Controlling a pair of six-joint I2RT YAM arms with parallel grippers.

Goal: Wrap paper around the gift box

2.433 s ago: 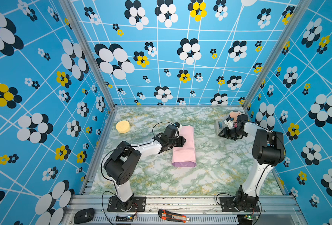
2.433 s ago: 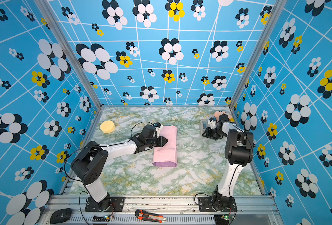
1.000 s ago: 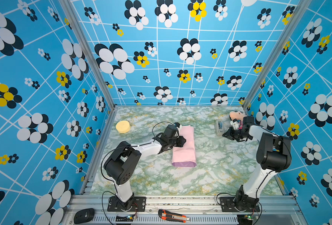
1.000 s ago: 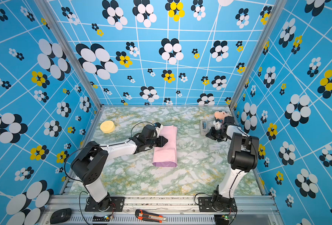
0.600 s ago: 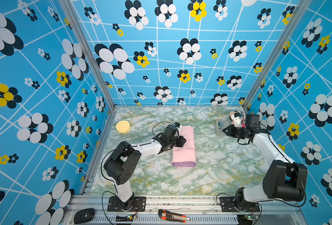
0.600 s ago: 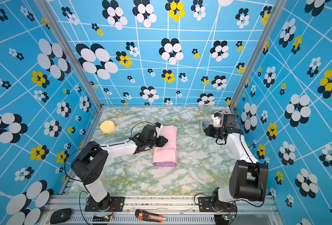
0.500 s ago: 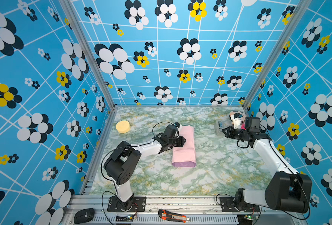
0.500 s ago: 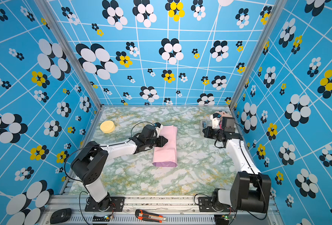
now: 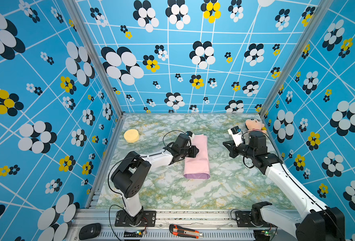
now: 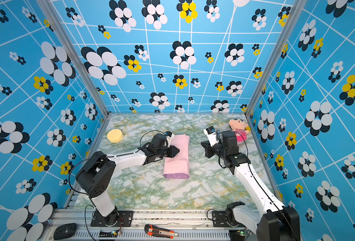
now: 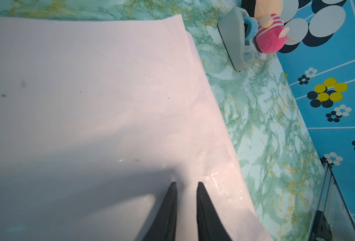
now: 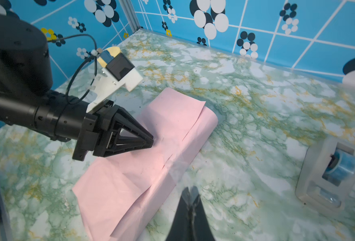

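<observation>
top views: high front, looking down, far | wrist views: close, oblique | all share: paper [image 9: 197,164]

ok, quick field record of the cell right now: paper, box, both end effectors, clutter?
paper: folded into a long pink bundle, lilac showing at the near end
gift box: not visible
left end effector: slightly open, tips on top of the paper
right end effector: shut, apart from the paper
tape dispenser: right of the paper
clutter: plush toy, yellow sponge, both at the back
</observation>
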